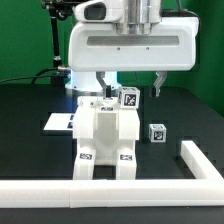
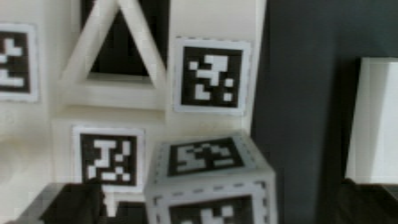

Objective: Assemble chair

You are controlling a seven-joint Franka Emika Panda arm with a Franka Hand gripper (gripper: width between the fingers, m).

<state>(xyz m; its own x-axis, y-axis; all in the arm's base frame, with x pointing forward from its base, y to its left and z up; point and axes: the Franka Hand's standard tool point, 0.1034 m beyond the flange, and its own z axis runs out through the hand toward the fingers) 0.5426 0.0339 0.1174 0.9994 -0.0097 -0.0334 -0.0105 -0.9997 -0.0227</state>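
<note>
White chair point(image 1: 107, 135) under the claw point(image 1: 130, 89), jaws wide apart, nothing in its grip.

No words, brands or numbers can be read. Only black-and-white square tags point(image 2: 210, 78) stand on the white chair point(image 1: 105, 132) parts.

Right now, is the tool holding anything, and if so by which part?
Nothing seems held. The tool hangs open above the chair, its fingers spread on either side of the tagged cube on the chair, apparently clear of it.
</note>
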